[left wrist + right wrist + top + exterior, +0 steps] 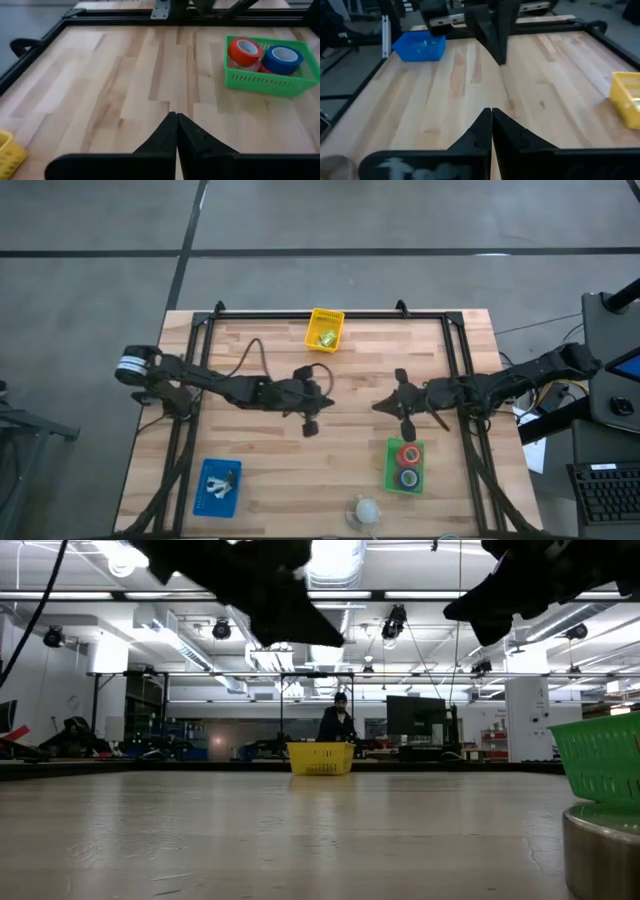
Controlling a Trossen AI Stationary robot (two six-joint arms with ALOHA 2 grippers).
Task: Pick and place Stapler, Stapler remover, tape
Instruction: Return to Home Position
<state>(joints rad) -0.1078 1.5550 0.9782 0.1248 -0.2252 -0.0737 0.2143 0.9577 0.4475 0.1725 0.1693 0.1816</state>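
A green tray (405,466) near the table's near right holds tape rolls: a red one (244,51) and a blue one (282,58) show on top. A blue tray (217,485) at the near left holds pale objects. A yellow tray (325,329) at the far edge holds a green-yellow item. My left gripper (310,424) hovers shut above the table's middle. My right gripper (385,406) hovers shut just right of centre, above and beyond the green tray. Both are empty. The stapler and remover cannot be told apart in the trays.
A white ball-like object (365,510) sits on a round base at the near edge, beside the green tray. A black frame (330,314) runs around the table's far and side edges. A person (338,720) stands beyond the far edge. Bare wood lies between the two grippers.
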